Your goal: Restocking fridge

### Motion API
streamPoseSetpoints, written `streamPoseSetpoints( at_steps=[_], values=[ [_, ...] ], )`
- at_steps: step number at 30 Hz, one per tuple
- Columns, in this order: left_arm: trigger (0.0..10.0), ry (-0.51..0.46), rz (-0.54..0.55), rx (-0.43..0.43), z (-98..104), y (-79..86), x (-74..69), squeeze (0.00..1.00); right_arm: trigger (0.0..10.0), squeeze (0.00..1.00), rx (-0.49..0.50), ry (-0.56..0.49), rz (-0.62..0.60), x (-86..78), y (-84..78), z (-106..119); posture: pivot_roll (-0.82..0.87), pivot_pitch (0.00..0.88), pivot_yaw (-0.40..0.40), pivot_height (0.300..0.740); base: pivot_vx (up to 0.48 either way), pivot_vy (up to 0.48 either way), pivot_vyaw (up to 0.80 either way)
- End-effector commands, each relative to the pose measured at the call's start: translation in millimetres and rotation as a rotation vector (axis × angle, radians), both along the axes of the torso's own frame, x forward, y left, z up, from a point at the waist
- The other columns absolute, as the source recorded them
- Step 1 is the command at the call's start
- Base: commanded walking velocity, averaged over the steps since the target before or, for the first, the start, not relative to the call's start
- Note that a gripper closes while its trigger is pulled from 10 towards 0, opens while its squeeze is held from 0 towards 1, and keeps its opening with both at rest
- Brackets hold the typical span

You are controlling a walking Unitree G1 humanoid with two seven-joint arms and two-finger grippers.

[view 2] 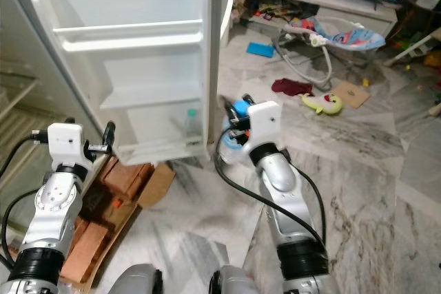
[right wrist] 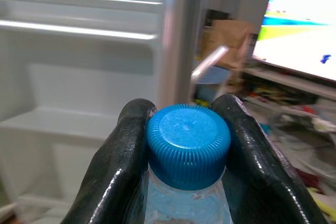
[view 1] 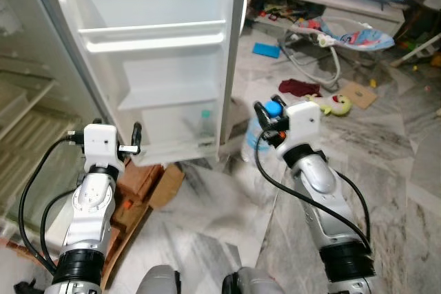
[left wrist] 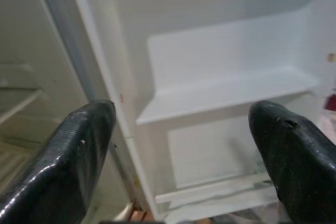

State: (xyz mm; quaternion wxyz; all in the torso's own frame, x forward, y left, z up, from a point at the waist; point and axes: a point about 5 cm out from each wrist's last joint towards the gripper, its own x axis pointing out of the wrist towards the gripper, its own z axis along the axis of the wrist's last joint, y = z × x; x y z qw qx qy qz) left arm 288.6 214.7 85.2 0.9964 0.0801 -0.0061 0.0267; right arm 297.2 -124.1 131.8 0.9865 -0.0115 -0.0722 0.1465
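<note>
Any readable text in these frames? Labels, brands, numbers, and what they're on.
None readable.
Bottle in the right tool: its blue cap is plain, no label in view.
Bottle in the fridge door rack: too small and blurred.
Screen: bright coloured shapes, too blurred to tell whether any are text.
Left tool: no marking.

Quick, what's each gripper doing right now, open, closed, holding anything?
Left gripper: open, empty, facing the fridge door.
Right gripper: closed on the water bottle, gripping at its blue cap.
</note>
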Motion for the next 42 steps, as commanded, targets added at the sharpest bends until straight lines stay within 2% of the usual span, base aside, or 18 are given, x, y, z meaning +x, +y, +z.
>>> streamPoseSetpoints(
  at_steps=[1, 6, 7, 12, 18, 19, 23, 28, 42],
  values=[
    [10.0, 0.010, 0.029, 0.022, 1.4, 9.1, -4.7, 0.00, 10.0, 0.00, 0.007, -0.066, 0.002, -3.7, 2.6, 11.0, 0.00, 0.081, -0.085, 0.740, 0.000, 0.000, 0.00],
    [10.0, 0.014, 0.024, 0.025, 0.2, 12.6, -15.4, 0.00, 10.0, 0.00, -0.029, -0.094, -0.072, -11.3, -8.3, 7.7, 0.01, 0.081, -0.082, 0.740, 0.000, 0.000, 0.00],
    [10.0, 0.020, 0.038, 0.043, -2.2, 15.4, -23.2, 0.00, 10.0, 0.00, -0.030, -0.076, -0.096, -15.4, -12.0, 2.3, 0.01, 0.083, -0.070, 0.740, 0.000, 0.000, 0.79],
    [10.0, 0.013, 0.062, 0.074, -1.7, 19.5, -31.2, 0.00, 10.0, 0.00, -0.021, -0.063, -0.115, -20.9, -13.9, -3.2, 0.02, 0.076, -0.052, 0.740, 0.000, 0.000, 0.74],
    [10.0, 0.012, 0.027, 0.085, 1.7, 16.1, -27.0, 0.00, 10.0, 0.00, -0.017, -0.062, -0.144, -22.2, -14.5, -5.7, 0.02, 0.070, -0.044, 0.740, 0.000, 0.000, 0.75],
    [10.0, 0.006, 0.011, 0.096, 4.9, 14.8, -21.2, 0.00, 10.0, 0.00, -0.015, -0.067, -0.155, -20.9, -14.4, -4.8, 0.02, 0.069, -0.043, 0.740, 0.000, 0.000, 0.76],
    [10.0, 0.001, 0.013, 0.094, 9.4, 16.2, -16.0, 0.00, 10.0, 0.00, -0.010, -0.070, -0.182, -19.3, -17.6, -3.6, 0.02, 0.069, -0.044, 0.740, 0.000, 0.000, 0.58],
    [10.0, -0.008, -0.005, 0.092, 9.6, 13.3, -18.4, 0.00, 10.0, 0.00, 0.036, -0.043, -0.208, -18.8, -23.9, -7.2, 0.02, 0.070, -0.049, 0.740, 0.060, 0.051, 0.00],
    [10.0, -0.016, -0.015, 0.092, 10.4, 10.0, -16.2, 0.00, 10.0, 0.00, 0.034, -0.056, -0.162, -12.7, -16.3, -2.1, 0.02, 0.076, -0.063, 0.740, 0.329, 0.310, 0.00]
  ],
)
